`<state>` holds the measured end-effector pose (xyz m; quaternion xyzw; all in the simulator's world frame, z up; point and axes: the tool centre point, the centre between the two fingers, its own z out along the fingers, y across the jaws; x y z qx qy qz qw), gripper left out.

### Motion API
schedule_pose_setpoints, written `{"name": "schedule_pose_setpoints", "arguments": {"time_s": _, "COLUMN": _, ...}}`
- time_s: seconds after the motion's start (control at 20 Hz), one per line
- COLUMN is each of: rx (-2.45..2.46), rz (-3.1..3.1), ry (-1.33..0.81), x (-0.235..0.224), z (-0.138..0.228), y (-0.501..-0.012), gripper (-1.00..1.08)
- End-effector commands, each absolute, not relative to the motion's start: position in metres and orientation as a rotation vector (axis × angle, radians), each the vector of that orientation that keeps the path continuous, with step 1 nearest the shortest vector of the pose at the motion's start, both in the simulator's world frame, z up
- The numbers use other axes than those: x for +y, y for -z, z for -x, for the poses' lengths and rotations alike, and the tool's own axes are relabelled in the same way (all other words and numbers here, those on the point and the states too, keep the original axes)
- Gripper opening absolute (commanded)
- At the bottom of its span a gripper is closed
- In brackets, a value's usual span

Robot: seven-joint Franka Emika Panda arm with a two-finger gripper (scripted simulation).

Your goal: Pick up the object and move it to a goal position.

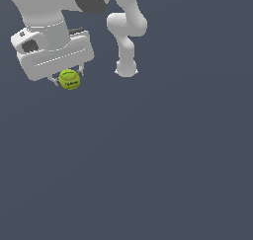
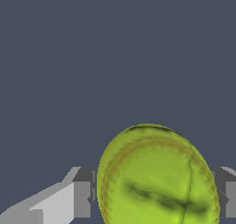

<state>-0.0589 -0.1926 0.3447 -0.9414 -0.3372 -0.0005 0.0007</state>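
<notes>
Pinching the tennis ball (image 1: 69, 79) from both sides, the jaws of the white gripper (image 1: 68, 80) sit against its flanks in the upper left of the exterior view; only their thin tips show, one poking out at each side of the ball beneath the broad gripper body. The wrist view agrees: the yellow-green ball (image 2: 156, 177), crossed by darker seam lines, fills the gap between a grey finger pad (image 2: 82, 198) on one side and another at the far edge of the picture, with no space visible at either contact.

Outward from there, the Panda arm (image 1: 126, 31) rises toward the top edge of the exterior view, and its base stands on the dark grey floor (image 1: 163, 160) just right of the gripper. No goal marker is visible in either picture.

By my judgement the grasp is made and the carry is in hand. The next move calls for a steady grip and smooth travel to the goal, since a round ball held only at two points could roll out under a jerk.
</notes>
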Motion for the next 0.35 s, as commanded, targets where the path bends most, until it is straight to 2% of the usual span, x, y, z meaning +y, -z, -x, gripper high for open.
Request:
{"name": "schedule_pose_setpoints", "arguments": {"time_s": 0.0, "rx": -1.061, "rz": 2.956, "ry": 0.001, "x": -0.2019, "z": 0.0630, "y": -0.3564, "gripper": -1.00}}
{"name": "schedule_pose_setpoints", "arguments": {"time_s": 0.3, "rx": -1.061, "rz": 2.956, "ry": 0.001, "x": -0.2108, "z": 0.0663, "y": -0.3663, "gripper": -1.00}}
